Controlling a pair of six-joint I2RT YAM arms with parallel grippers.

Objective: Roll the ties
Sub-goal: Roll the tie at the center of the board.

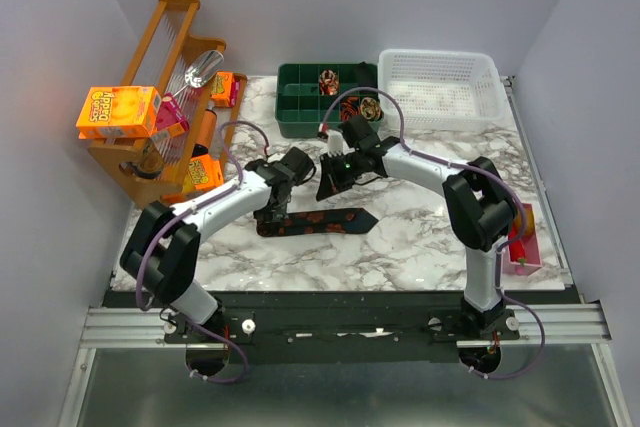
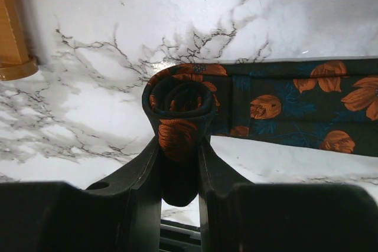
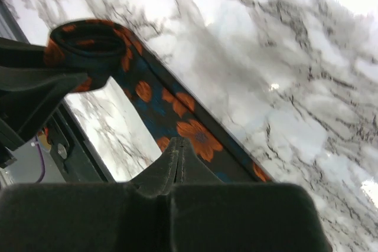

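Observation:
A dark navy tie with orange flowers (image 1: pixel 325 220) lies flat on the marble table, its left end rolled into a small coil (image 2: pixel 180 107). My left gripper (image 2: pixel 178 146) is shut on that coil, which stands on edge between the fingers; the flat strip (image 2: pixel 295 104) runs off to the right. In the right wrist view the coil (image 3: pixel 88 42) shows at upper left with the strip (image 3: pixel 189 131) running below my right gripper (image 3: pixel 179 143), which is shut and empty just above the tie. Rolled ties (image 1: pixel 328 80) sit in the green tray.
A green compartment tray (image 1: pixel 300 97) and a white basket (image 1: pixel 440 87) stand at the back. A wooden rack (image 1: pixel 165 67) with an orange box (image 1: pixel 118 110) stands at the left. A pink and yellow object (image 1: pixel 522 239) lies at the right edge.

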